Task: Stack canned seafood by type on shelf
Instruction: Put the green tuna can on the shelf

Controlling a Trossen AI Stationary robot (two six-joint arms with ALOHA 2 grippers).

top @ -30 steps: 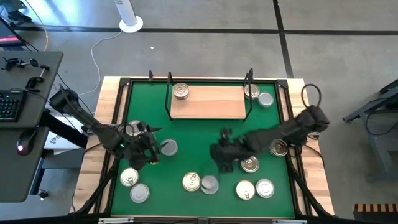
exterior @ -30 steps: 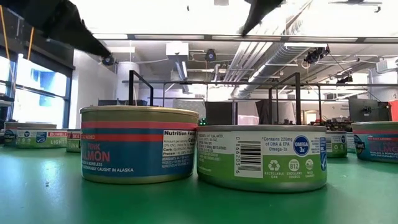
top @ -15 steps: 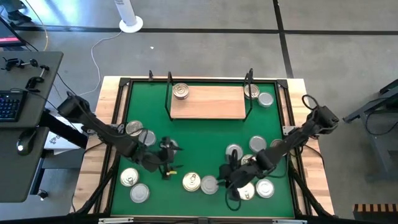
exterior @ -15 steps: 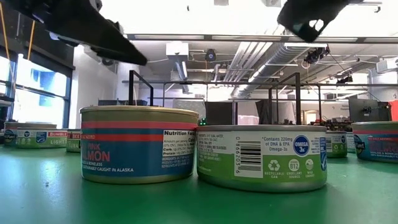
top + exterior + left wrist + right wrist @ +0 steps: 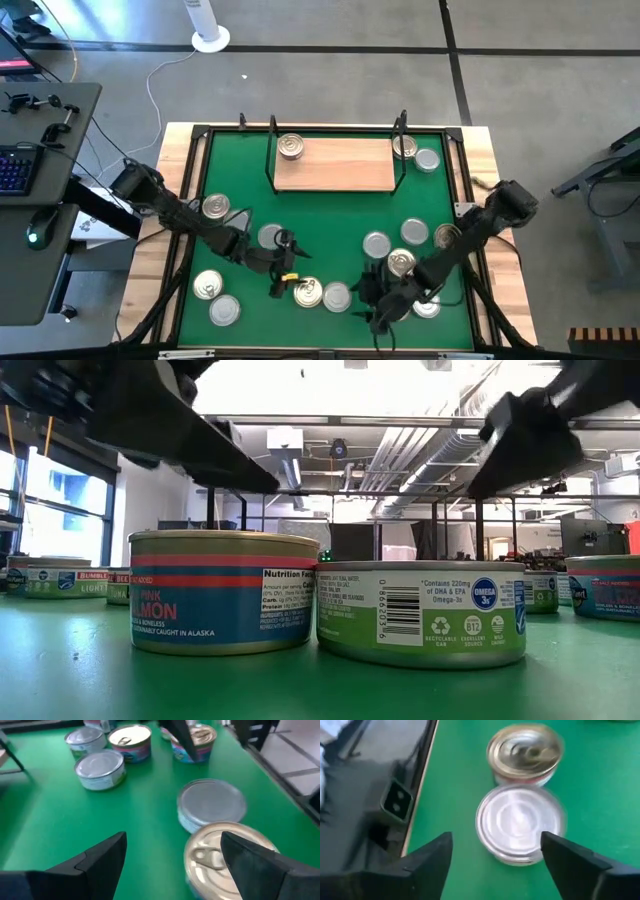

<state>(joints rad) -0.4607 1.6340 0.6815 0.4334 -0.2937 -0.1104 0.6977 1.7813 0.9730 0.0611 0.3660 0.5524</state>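
From the high view, your shelf (image 5: 335,165) sat at the far end of the green mat (image 5: 320,215) on the desk, with one gold-lidded tin (image 5: 291,147) on its left end and two more tins just off its right end, so most of the seafood was loose on the mat. Your left tool (image 5: 284,272) was near the front middle, right beside a gold tin (image 5: 308,292) and a silver tin (image 5: 336,297) that sat touching each other. Your right tool (image 5: 385,305) was low at the front right, over the cluster of tins there. In the low view those two front tins filled the picture: a pink salmon can (image 5: 224,591) and a green-labelled can (image 5: 421,612) side by side, both arms as dark shapes overhead. From the left wrist view, your left tool's fingers (image 5: 102,855) were spread wide and empty, with the gold tin under the right finger and the silver one just behind it. The right wrist view showed the right tool released too, fingers apart and holding nothing, with a silver tin (image 5: 520,824) between them and a gold one (image 5: 525,751) touching it beyond. Handling-wise I'd guess these are stiff, fairly dense little cans with slick metal walls, so take them across the side wall, low and square. Don't grab the rim or pull tab, since a tilted grab would probably slip.
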